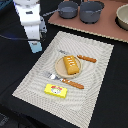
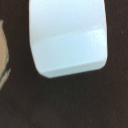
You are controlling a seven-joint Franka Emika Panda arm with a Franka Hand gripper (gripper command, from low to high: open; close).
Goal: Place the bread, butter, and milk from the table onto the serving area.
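Gripper [image 1: 35, 42] hangs low over the milk [image 1: 35, 47], which stands on the dark table [image 1: 15, 65] just beside the placemat's edge at the exterior view's left; whether its fingers clasp the carton or stand apart, I cannot tell. Up close, the wrist view shows the milk [image 2: 67, 40] as a pale-blue block filling about a third of the picture. Nearest the camera on the striped serving area [image 1: 90, 90] lies the butter [image 1: 56, 90]. Beyond it a fork [image 1: 65, 80], then the bread [image 1: 71, 64] on the round plate [image 1: 61, 68]. Farther still, grey pots [image 1: 80, 10] sit on a pinkish-brown board [image 1: 105, 27].
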